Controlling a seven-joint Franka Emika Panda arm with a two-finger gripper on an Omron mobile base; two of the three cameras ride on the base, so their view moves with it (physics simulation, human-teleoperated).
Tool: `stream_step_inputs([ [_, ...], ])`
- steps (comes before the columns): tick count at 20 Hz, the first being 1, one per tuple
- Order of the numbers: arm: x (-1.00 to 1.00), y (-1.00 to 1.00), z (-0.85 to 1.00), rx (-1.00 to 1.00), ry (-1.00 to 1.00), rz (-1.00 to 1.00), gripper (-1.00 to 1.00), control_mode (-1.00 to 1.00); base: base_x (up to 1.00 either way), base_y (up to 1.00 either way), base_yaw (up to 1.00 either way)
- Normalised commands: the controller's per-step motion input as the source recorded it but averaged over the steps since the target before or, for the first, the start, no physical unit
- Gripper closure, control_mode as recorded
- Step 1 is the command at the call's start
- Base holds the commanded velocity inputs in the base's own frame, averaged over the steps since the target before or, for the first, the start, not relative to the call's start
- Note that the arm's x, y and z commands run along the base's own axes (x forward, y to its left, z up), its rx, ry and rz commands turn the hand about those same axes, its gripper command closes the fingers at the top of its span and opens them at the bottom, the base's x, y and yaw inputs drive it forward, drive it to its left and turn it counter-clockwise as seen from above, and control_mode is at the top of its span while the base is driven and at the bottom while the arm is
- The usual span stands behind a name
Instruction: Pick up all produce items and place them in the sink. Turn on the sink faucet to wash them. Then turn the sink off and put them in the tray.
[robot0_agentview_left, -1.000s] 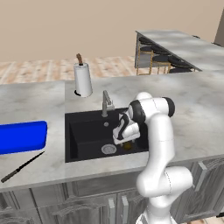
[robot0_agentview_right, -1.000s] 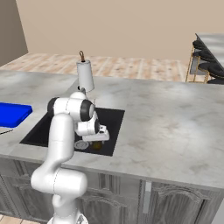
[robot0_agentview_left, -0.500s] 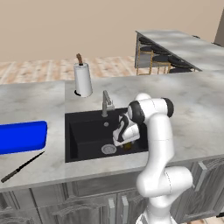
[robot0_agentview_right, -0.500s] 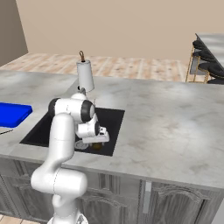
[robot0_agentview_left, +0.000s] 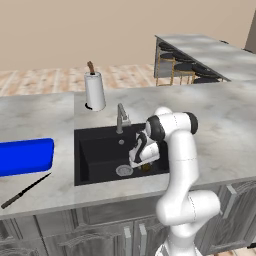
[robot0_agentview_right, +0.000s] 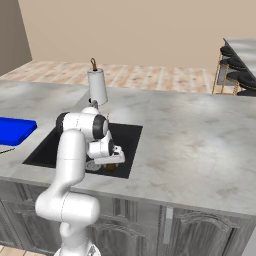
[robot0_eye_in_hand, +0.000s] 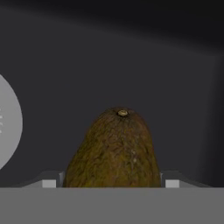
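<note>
end effector down in the sink, straddling the produce item

i see the end effector (robot0_eye_in_hand: 112, 183) low in the black sink (robot0_agentview_left: 95, 150), one fingertip (robot0_eye_in_hand: 49, 183) on each side of the brown produce item (robot0_eye_in_hand: 114, 151); whether they are gripping it i cannot tell. the item sits on the basin floor beside the silver drain (robot0_agentview_left: 124, 170), near the faucet (robot0_agentview_left: 121, 118). the blue tray (robot0_agentview_left: 25, 156) lies on the counter (robot0_agentview_left: 220, 125), well apart.

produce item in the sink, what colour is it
Mottled brownish-green with a small tan stem nub; the produce item shows best in the hand view.
</note>
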Motion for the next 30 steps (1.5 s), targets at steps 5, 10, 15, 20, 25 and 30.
stream_step_inputs([
  [5, -0.09, -0.32, 0.19, 0.03, -0.05, 0.00, 1.00, -1.00, 0.00, 0.00, 0.00],
  [10, -0.14, -0.23, 0.60, 0.04, -0.03, 0.00, 1.00, -1.00, 0.00, 0.00, 0.00],
  [15, -0.21, -0.09, 0.81, 0.01, -0.04, 0.00, 1.00, -1.00, 0.00, 0.00, 0.00],
  [20, -0.32, -0.04, 0.87, 0.01, -0.07, 0.00, 1.00, -1.00, 0.00, 0.00, 0.00],
  [25, -0.31, 0.00, 1.00, 0.01, -0.02, 0.00, 1.00, -1.00, 0.00, 0.00, 0.00],
  [30, -0.31, 0.00, 1.00, 0.00, 0.00, 0.00, 1.00, -1.00, 0.00, 0.00, 0.00],
])
